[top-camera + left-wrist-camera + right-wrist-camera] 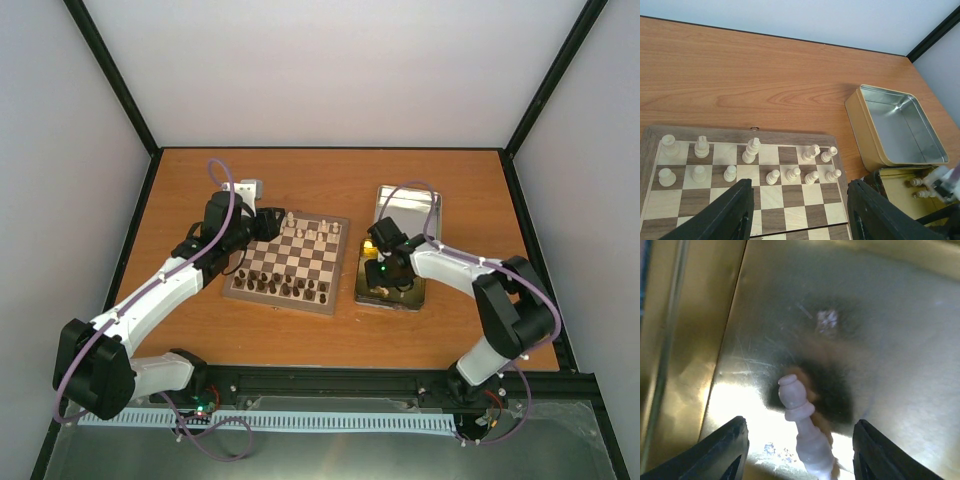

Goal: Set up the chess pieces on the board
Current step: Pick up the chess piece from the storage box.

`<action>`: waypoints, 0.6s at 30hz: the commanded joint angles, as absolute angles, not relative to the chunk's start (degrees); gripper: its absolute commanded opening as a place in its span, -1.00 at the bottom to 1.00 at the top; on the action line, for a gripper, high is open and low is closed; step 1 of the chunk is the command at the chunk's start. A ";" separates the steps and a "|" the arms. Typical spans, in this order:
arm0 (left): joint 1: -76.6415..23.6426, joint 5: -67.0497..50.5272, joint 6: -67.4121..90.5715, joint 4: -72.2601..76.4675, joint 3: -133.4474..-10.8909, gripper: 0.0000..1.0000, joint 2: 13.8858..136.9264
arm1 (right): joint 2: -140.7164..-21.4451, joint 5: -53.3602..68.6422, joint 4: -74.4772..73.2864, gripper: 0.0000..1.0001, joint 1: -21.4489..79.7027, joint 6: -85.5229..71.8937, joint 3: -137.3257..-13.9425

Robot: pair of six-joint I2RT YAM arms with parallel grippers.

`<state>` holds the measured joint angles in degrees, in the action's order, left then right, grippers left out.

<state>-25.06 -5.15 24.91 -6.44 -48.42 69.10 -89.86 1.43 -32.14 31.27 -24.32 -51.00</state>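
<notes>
Right jaws wide around a cream chess piece (800,415) lying on slick tin (880,315): looks light, hard, probably rolls, so pinch its waist. Left jaws open, empty, over the board (772,197).

Top view: even diffuse light, counter (330,180) bright, shadows faint. Left wrist view: sharp. Right wrist view: soft focus, glare at 7 o'clock on gold metal surface (880,315), chess piece (801,425) blurred, dark shadow behind it.
</notes>
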 commanded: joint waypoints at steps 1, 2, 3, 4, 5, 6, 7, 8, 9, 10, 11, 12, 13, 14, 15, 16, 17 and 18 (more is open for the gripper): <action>-25.31 -4.95 24.08 -6.09 -49.70 0.04 68.82 | -94.11 1.19 -33.18 0.12 32.93 -21.94 -52.81; -25.31 -4.93 24.15 -6.11 -49.69 0.04 68.74 | -94.81 0.25 -33.67 0.08 33.02 -22.17 -53.08; -25.31 -4.87 24.16 -6.12 -49.68 0.04 68.67 | -95.30 -0.81 -34.05 0.01 33.04 -22.51 -53.20; -25.31 -4.99 24.19 -6.10 -49.60 0.04 68.58 | -95.54 -1.52 -34.11 -0.06 33.02 -22.71 -53.33; -25.31 -5.15 24.25 -6.05 -49.63 0.04 68.56 | -95.58 -2.18 -34.10 -0.15 33.02 -22.90 -53.28; -25.31 -5.25 24.26 -6.06 -49.56 0.05 68.56 | -95.60 -2.71 -34.02 -0.26 33.04 -22.98 -53.22; -25.31 -5.41 24.26 -6.02 -49.59 0.05 68.55 | -95.60 -3.06 -34.02 -0.37 33.02 -23.18 -53.18; -25.31 -5.49 24.35 -6.14 -49.65 0.05 68.55 | -95.62 -3.38 -33.75 -0.51 33.04 -23.33 -53.15; -25.31 -5.79 24.35 -6.10 -49.70 0.05 68.55 | -95.50 -3.50 -33.52 -0.64 33.04 -23.41 -53.03; -25.31 -6.24 24.42 -6.07 -49.77 0.05 68.55 | -95.47 -3.83 -33.30 -0.71 33.05 -23.45 -52.96; -25.31 -6.48 24.55 -6.06 -49.89 0.06 68.51 | -95.34 -4.10 -33.05 -0.77 33.02 -23.55 -52.88; -25.33 -7.07 24.60 -6.10 -49.84 0.07 68.41 | -95.10 -4.36 -32.48 -0.79 33.05 -23.57 -52.66; -25.32 -7.57 24.67 -5.94 -49.88 0.09 68.38 | -94.69 -4.97 -31.81 -0.81 33.05 -23.37 -52.46; -25.30 -8.08 24.74 -5.96 -49.92 0.11 68.38 | -93.93 -5.52 -30.85 -0.82 33.05 -23.26 -52.12; -25.31 -8.61 24.82 -5.90 -50.00 0.11 68.36 | -93.24 -6.40 -29.40 -0.83 33.05 -23.02 -51.75; -25.31 -9.32 24.91 -5.87 -50.13 0.12 68.38 | -92.40 -7.27 -27.84 -0.84 33.05 -22.48 -51.33; -25.31 -10.11 25.06 -5.78 -50.29 0.13 68.54 | -91.31 -8.05 -26.33 -0.85 33.05 -22.05 -50.97; -25.30 -11.17 25.25 -5.89 -50.53 0.15 68.66 | -90.14 -8.65 -24.62 -0.85 33.04 -21.47 -50.58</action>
<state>-25.06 -7.44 24.95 -6.46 -48.42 69.10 -94.19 -4.34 -30.59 32.80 -23.14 -52.14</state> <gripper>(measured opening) 0.560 0.127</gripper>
